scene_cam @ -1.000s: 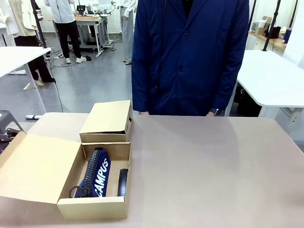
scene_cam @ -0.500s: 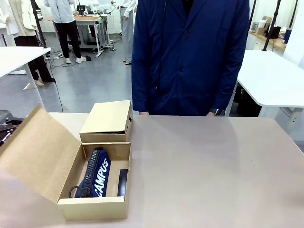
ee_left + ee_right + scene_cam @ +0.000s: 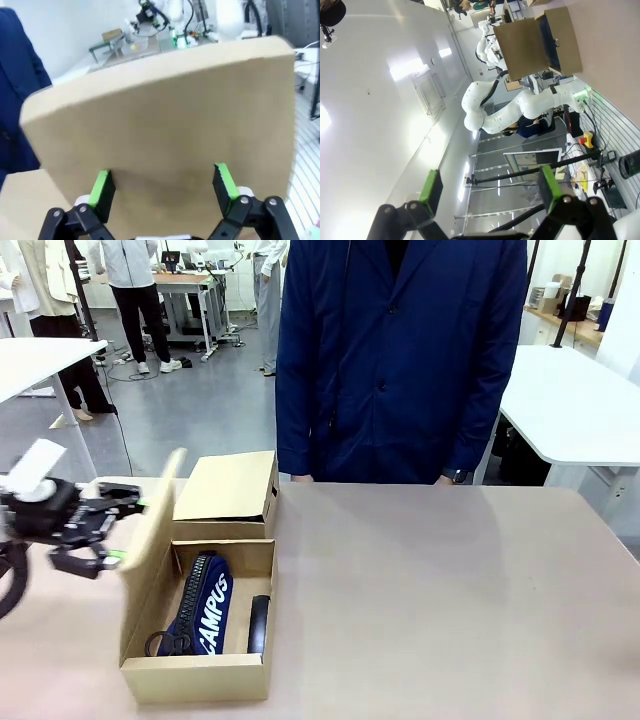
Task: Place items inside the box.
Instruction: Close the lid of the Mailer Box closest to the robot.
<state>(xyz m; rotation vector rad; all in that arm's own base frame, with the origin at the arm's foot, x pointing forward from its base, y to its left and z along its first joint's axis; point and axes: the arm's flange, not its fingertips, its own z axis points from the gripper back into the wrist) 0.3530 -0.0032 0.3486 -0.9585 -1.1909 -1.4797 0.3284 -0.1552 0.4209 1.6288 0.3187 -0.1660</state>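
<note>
- Now the cardboard box sits on the counter, and everything below is placed relative to it.
- Inside the box lies a navy zip pouch lettered "CAMPUS", running from the far wall toward the near wall.
- Just beside the pouch, on the side toward the counter's middle, a black stapler lies in the same compartment.
- At the box's near end a dark loop or ring rests against the pouch; what it belongs to is unclear.
- A second, closed cardboard carton stands touching the box's far wall.
- The box's hinged lid stands nearly upright along its left side.
- The left pincer is just outside that lid, fingers apart; in the left wrist view its green pads rest against the lid's outer face, gripping nothing.
- The right pincer is well away from the box, fingers spread wide on nothing; its view shows the box far off.
- A person in a dark blue coat stands beyond the box at the counter's far edge.
</note>
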